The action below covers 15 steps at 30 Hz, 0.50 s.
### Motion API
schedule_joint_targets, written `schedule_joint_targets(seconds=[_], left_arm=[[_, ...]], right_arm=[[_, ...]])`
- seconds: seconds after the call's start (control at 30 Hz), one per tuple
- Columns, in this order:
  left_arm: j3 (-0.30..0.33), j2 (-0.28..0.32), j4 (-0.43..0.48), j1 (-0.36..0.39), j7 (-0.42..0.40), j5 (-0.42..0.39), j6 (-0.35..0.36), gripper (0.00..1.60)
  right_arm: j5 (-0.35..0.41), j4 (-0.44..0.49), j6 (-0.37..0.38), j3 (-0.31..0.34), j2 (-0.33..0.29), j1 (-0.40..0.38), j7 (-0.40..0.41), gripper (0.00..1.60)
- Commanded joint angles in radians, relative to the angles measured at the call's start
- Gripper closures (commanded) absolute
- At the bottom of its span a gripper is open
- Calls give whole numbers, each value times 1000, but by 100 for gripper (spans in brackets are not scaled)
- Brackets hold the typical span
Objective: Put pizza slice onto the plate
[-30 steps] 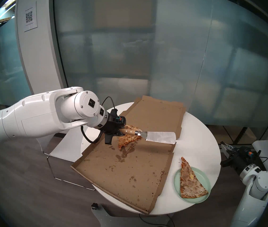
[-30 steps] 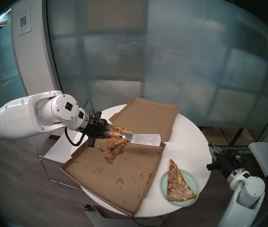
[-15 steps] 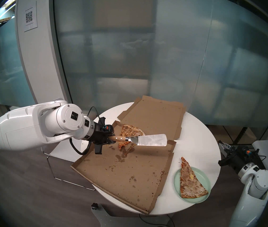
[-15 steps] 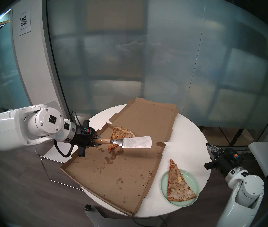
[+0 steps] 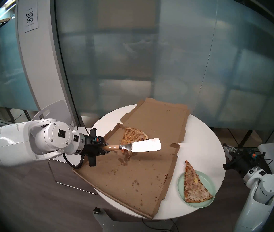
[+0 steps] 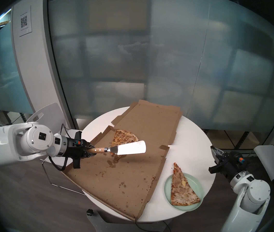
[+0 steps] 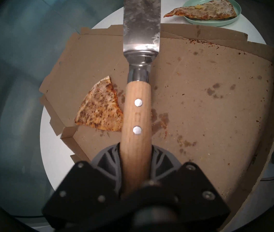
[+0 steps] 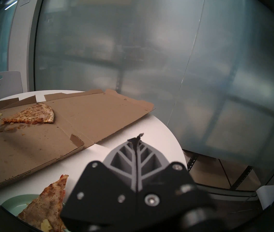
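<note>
So one pizza slice (image 5: 194,186) already sat on the plate (image 5: 208,203), tip hanging past the rim. My left gripper (image 7: 135,181) was clamped on the spatula (image 5: 145,145), blade bare; right gripper (image 8: 137,159) pinched closed, empty, beside the plate. I figured scooping the other slice from the box onto the plate remained.

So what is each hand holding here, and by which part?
The left hand grips the spatula by its wooden handle. The right hand is shut and holds nothing.
</note>
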<state>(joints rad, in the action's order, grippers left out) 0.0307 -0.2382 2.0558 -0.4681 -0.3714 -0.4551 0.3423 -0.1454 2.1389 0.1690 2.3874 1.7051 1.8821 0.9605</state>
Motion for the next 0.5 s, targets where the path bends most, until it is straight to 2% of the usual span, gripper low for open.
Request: schedule_joint_targets(seconds=[0.0,0.3,0.47], left_arm=[[-6,3,-7,-16,31,-4,-19,160],[-20,-18,-35,-32,37,-5,-8,160],[-31,-27,-67,-36,12,10,-5,160]], right_arm=[[9,25,-5,6,-3,2,8,160],[10,22,-7,10,-5,0,15,160],[10,19,-8,14,-4,-2,18,160]])
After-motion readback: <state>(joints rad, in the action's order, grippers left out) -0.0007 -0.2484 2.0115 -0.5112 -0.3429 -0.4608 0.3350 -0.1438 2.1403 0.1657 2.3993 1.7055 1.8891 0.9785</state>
